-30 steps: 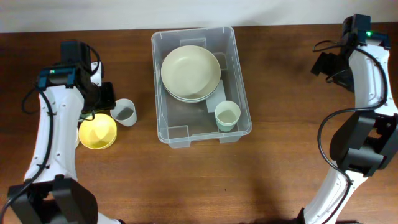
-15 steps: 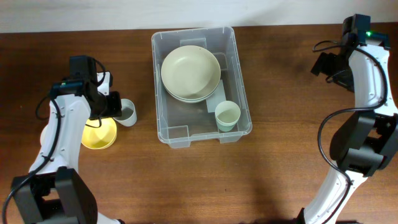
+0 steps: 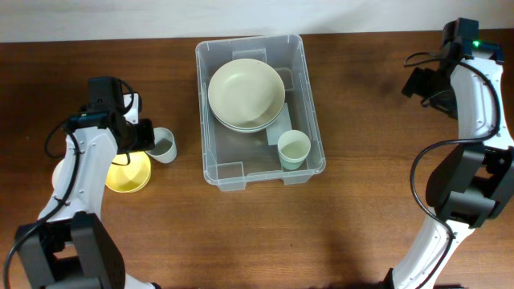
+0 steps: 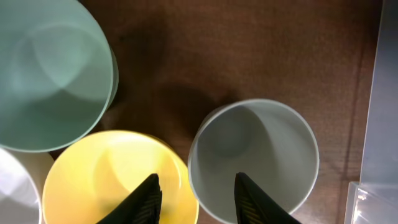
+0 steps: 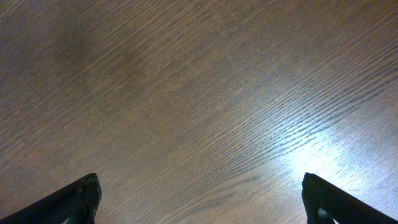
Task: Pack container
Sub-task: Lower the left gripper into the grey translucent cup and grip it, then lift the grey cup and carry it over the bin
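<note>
The clear plastic container [image 3: 200,112] stands at the table's middle. It holds stacked pale green bowls [image 3: 246,95] and a pale green cup [image 3: 294,149]. Left of it stand a grey cup [image 3: 163,145] and a yellow bowl [image 3: 128,172]. My left gripper [image 3: 144,138] is open and hovers over the grey cup's left rim. In the left wrist view, one finger [image 4: 148,198] is over the yellow bowl [image 4: 106,180] and the other finger [image 4: 250,199] is over the inside of the grey cup [image 4: 261,155]. My right gripper [image 3: 418,83] is open and empty at the far right.
A teal bowl [image 4: 53,74] and the edge of a white dish [image 4: 15,186] sit beside the yellow bowl. The container's wall [image 4: 380,112] shows at the right of the left wrist view. The right wrist view shows only bare wood under the open gripper [image 5: 202,202].
My left gripper has moved down over the grey cup's left rim. The right arm has not moved.
</note>
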Controlling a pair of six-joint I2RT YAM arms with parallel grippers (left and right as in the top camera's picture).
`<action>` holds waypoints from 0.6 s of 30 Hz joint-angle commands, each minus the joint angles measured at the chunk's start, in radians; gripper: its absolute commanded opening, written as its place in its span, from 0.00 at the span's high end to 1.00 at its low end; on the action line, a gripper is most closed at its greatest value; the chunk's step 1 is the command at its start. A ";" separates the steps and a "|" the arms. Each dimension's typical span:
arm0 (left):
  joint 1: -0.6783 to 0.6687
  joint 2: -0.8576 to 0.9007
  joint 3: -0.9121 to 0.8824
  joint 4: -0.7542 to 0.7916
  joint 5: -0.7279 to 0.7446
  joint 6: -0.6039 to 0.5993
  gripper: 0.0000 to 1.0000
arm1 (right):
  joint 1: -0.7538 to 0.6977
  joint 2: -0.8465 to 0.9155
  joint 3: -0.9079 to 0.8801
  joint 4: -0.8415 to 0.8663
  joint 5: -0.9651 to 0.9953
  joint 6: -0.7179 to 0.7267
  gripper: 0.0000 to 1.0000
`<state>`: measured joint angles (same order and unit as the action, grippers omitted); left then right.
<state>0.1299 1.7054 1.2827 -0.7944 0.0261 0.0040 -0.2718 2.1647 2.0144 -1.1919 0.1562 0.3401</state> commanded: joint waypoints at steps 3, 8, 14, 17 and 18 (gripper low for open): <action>0.004 0.075 -0.019 0.013 0.012 0.012 0.60 | -0.005 0.000 0.002 0.001 0.005 0.005 0.01; 0.004 0.117 -0.019 0.039 0.011 0.012 0.60 | -0.005 0.000 0.002 0.001 0.005 0.005 0.01; 0.004 0.123 -0.006 0.072 0.011 0.012 0.97 | -0.005 0.000 0.002 0.001 0.005 0.005 0.01; 0.004 0.121 0.039 0.060 0.011 0.012 0.99 | -0.005 0.000 0.002 0.001 0.005 0.005 0.01; 0.004 0.118 0.063 0.051 0.011 0.012 0.99 | -0.005 0.000 0.002 0.001 0.005 0.005 0.01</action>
<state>0.1299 1.8240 1.2865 -0.7399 0.0269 0.0078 -0.2718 2.1647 2.0144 -1.1919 0.1562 0.3401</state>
